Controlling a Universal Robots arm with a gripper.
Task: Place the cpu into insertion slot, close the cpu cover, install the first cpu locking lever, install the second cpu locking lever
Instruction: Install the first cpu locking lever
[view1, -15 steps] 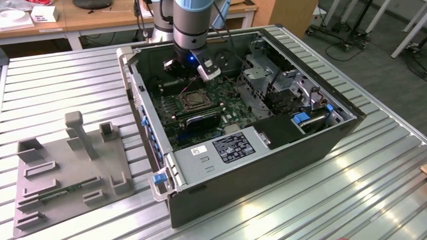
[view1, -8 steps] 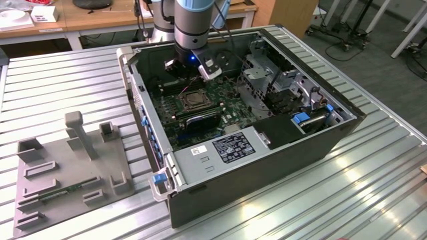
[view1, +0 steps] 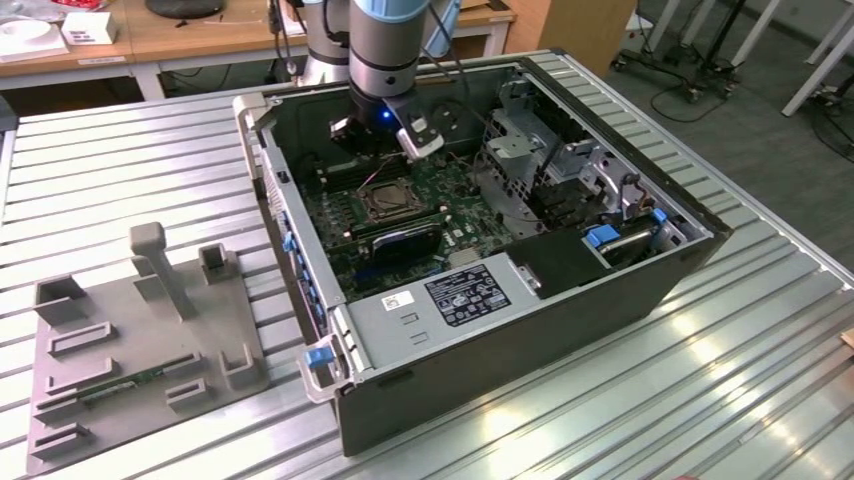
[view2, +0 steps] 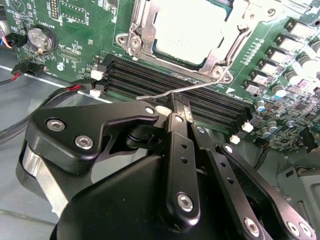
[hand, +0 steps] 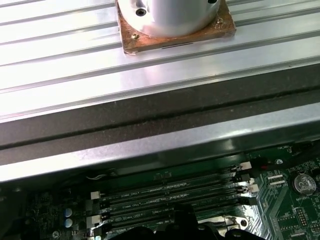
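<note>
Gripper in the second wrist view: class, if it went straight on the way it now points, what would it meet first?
Most likely the thin wire locking lever, which crosses just ahead of the gripper. Behind it lie the long black memory slots. Whether gripper and lever already touch is unclear.

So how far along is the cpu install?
Done: cpu sits in the insertion slot, cpu cover down over it. In hand: gripper near the free end of a wire locking lever, which stands unlatched over the memory slots. Left: latching that lever.
</note>
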